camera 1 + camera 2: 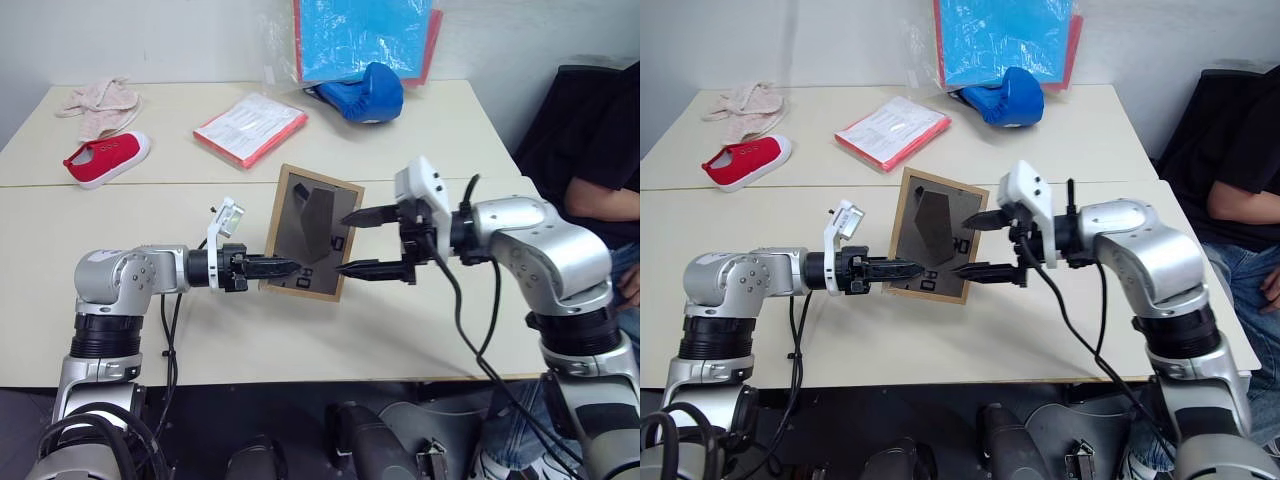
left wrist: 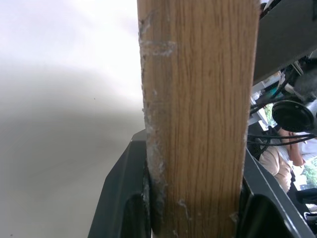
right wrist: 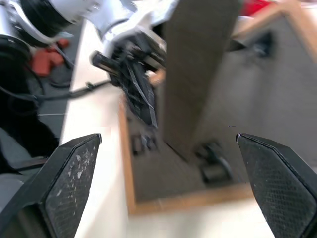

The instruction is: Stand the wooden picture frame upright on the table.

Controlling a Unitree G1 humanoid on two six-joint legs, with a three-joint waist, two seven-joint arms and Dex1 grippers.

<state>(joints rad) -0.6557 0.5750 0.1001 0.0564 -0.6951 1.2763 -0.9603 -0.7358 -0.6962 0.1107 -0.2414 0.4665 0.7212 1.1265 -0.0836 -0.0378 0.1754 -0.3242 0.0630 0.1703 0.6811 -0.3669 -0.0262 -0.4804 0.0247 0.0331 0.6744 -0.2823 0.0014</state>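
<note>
Wooden picture frame [image 1: 310,232] held up over the middle of the tabletop [image 1: 420,330], just in front of the seam, tilted with its dark back board facing the camera and the fold-out stand [image 1: 318,222] swung out from the board. Left claw [image 1: 285,267] clamped on the frame's lower left wooden edge; in the left wrist view, light-wood grain [image 2: 198,114] pinched between the two black fingers [image 2: 126,208]. Right claw [image 1: 370,242] spread wide at the frame's right edge, one finger above the other, nothing gripped; from the right wrist view, both fingers [image 3: 69,183] well apart with the back board and stand between them. Whether the frame's bottom edge touches the tabletop: cannot tell. Farther back: red shoe [image 1: 106,158], pinkish cloth [image 1: 100,100], red-edged white booklet [image 1: 250,128], blue boxing glove [image 1: 362,94], big blue sheet [image 1: 365,35] leaning against the wall. Person's arm [image 1: 600,195] at the right side.
</note>
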